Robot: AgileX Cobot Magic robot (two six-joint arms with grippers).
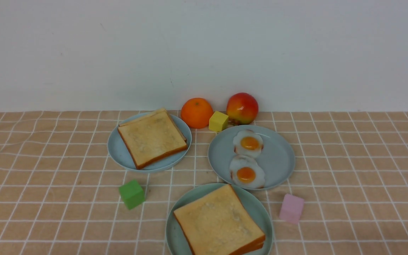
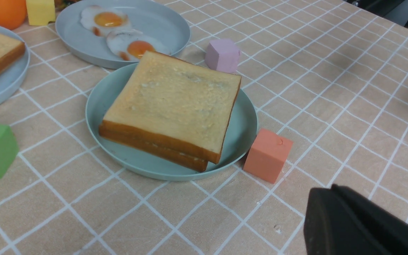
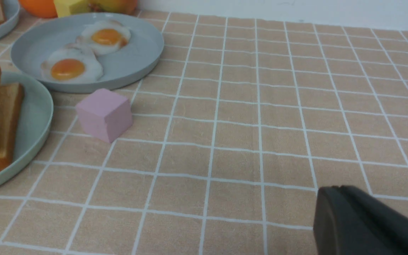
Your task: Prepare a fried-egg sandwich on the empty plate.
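Front view, counted: three plates on worktop (image 1: pixel 349 159); pale mint-green plate (image 1: pixel 257 209) at 6 o'clock bearing fried-egg sandwich (image 1: pixel 218 223), two toast slices stacked. Two spare eggs (image 1: pixel 247 164), four cubes. Left hand (image 2: pixel 360 223) and right hand (image 3: pixel 363 223) clenched, grasping nothing.

No readable text, label, brand, number or sign appears anywhere.
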